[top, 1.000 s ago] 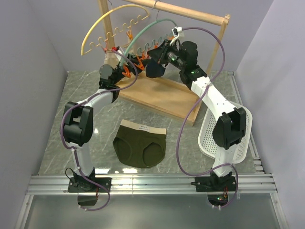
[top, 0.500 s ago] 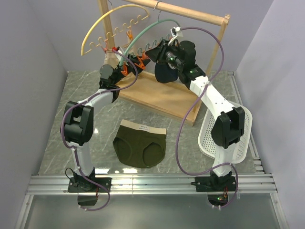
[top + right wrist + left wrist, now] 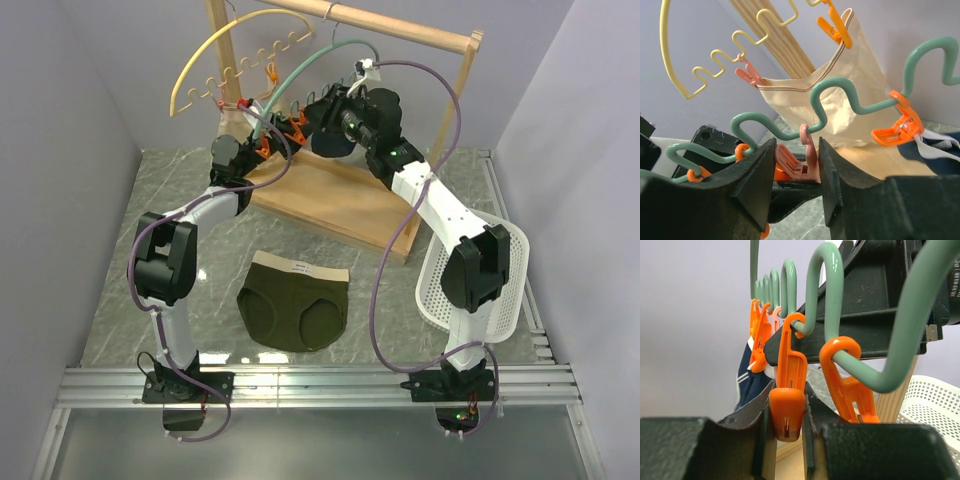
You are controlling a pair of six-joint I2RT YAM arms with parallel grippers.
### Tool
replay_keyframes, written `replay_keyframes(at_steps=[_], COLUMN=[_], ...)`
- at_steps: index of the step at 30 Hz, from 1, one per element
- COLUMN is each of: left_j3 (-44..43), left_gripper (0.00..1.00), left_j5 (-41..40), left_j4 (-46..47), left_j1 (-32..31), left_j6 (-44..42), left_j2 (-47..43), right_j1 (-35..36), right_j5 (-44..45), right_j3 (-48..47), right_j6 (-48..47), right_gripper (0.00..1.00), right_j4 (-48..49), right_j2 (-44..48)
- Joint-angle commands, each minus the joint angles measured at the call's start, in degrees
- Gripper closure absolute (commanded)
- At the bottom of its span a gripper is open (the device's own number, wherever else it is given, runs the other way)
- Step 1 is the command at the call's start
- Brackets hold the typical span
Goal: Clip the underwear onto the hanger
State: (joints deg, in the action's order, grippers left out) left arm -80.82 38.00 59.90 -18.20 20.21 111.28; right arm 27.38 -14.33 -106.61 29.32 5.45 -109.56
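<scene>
**Operator:** What is changing up at the rack?

**Inspector:** Your right gripper (image 3: 797,155) is holding almost still at the hanger (image 3: 834,295). It is sitting just beside your left gripper (image 3: 786,426), on the lower left run of the arc. The navy garment (image 3: 746,382) is swinging.

**Operator:** And the jaws?

**Inspector:** Your right fingers are closing on a pink clip (image 3: 795,162), which is sitting in the gap between them. Your left fingers are pressing on both sides of an orange clip (image 3: 786,410) hanging from the teal wire.

**Operator:** Where is the underwear?

**Inspector:** The underwear (image 3: 295,305) is lying flat on the table (image 3: 230,240), well apart from both grippers. It is not shifting across the overhead views. I am judging that you are only readying clips, and the garment is not yet being carried. With both hands busy on the hanger, one of them is going to have to release and come down for it before any clipping can begin.
</scene>
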Motion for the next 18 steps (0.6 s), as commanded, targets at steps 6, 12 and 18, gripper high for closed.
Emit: replay_keyframes(at_steps=[6,12,18], left_j3=[-2.6,-0.1,5.9], left_gripper=[0.97,0.57,0.35], left_j5=[3.5,3.3,6.4], left_j4=[1.3,0.0,-0.9], left_j1=[-2.2,-1.1,3.5], left_j6=[-1.0,-0.6,4.3], left_j2=[-1.5,-3.9,-9.2], right_j1=[1.0,0.2,-1.1], right_j5=[4.0,2.1,-0.1], right_j3=[-1.0,-0.9,0.4], right_j6=[-1.2,-1.9,-2.2], right_gripper=[0.74,0.95,1.00], right_j4=[-1.3,-1.5,-0.3], right_j2=[-0.7,0.0,1.0])
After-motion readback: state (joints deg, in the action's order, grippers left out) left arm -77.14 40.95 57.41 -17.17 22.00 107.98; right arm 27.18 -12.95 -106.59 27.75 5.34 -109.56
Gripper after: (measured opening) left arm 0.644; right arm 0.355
